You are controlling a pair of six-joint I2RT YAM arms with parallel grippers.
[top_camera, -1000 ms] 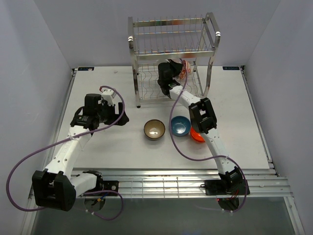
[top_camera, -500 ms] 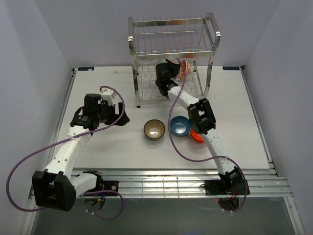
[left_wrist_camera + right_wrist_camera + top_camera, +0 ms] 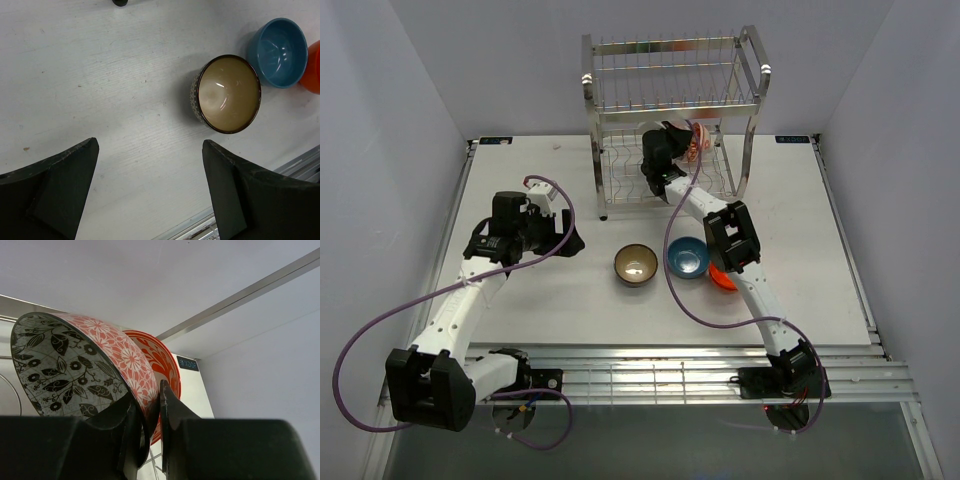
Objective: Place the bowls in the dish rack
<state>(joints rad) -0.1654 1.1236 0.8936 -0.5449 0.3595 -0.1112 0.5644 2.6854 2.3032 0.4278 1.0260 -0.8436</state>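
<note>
So it can slot into the dish rack point(image 3: 672, 100), the right gripper point(image 3: 150, 407) pinches the patterned bowl point(image 3: 100, 360) tipped on its side; the left gripper point(image 3: 150, 172) hangs spread.

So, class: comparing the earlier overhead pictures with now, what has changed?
The right gripper, jaws shut on the patterned bowl, stayed about where it was at the lower tier of the dish rack. The left gripper, brown bowl, blue bowl and orange bowl stayed put.

A white table point(image 3: 550, 300) stands between pale grey walls point(image 3: 390, 130).
</note>
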